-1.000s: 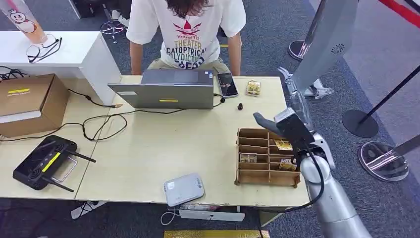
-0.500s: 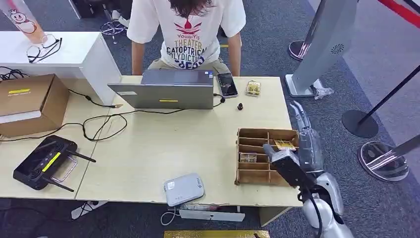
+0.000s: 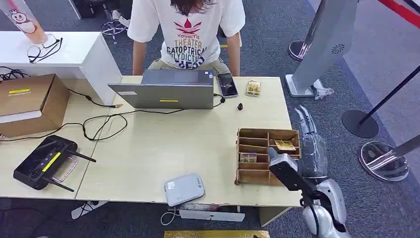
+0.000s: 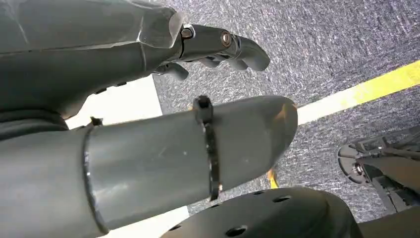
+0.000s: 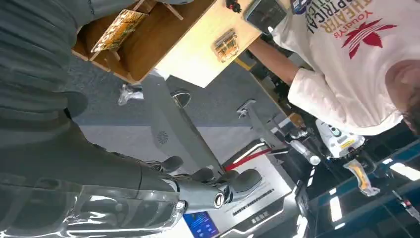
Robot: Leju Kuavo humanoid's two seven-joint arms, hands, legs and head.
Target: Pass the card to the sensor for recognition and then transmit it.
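Since the picture one second ago, your right arm has dropped back from above the far side of the card tray to the desk's right edge. In the head view your right hand (image 3: 308, 130) now hangs beside the desk (image 3: 148, 158), over the grey carpet, just right of the wooden divided tray (image 3: 268, 156). Half a second ago it was nearly where it is now. Nothing on the desk has changed place.

The right hand's fingers (image 5: 233, 181) are stretched out, loosely apart, and hold nothing. They touch neither the tray nor the desk. In the left wrist view your left hand (image 4: 218, 47) hangs over carpet with a yellow floor line. Its fingers are slightly curled and apart, and it too is empty.

Some of the cards are in the tray. One yellow patterned card (image 3: 284, 144) leans in a compartment in the right-hand column, near the tray's far end, and the right wrist view shows it too (image 5: 119, 30). Another card (image 3: 248, 157) sits in a compartment in the left-hand column. Part of the tray lies behind your forearm.

The grey card sensor (image 3: 183, 189) lies flat at the near edge of the desk, well to the left of the tray. A person in a white printed T-shirt (image 3: 189, 29) sits at the far side, behind an open grey laptop (image 3: 166, 89). A phone (image 3: 227, 84) rests just to the right of it.
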